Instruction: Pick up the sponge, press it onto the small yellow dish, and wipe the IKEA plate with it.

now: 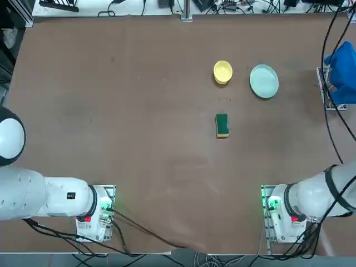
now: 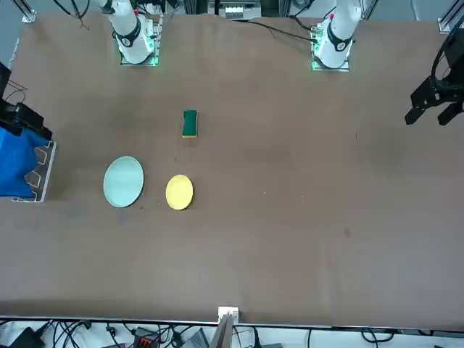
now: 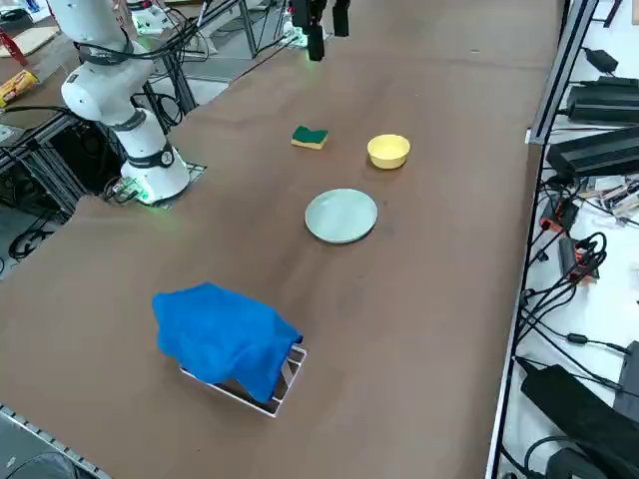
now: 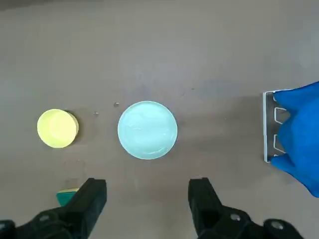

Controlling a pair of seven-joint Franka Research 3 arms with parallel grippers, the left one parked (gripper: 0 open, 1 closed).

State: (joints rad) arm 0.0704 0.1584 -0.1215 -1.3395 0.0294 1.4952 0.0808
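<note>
Green sponge (image 1: 222, 125) lies left of the raised, open right end effector (image 4: 148, 185).

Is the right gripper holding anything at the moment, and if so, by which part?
Nothing is held: the right gripper is open above the table, with bare space between its fingers.

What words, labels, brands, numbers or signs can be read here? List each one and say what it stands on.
None can be read.
The sponge, the yellow dish and the mint plate show no lettering.
The blue cloth shows none either.
The yellow packet at the edge of the right side view may be printed, but it is too small to read.
</note>
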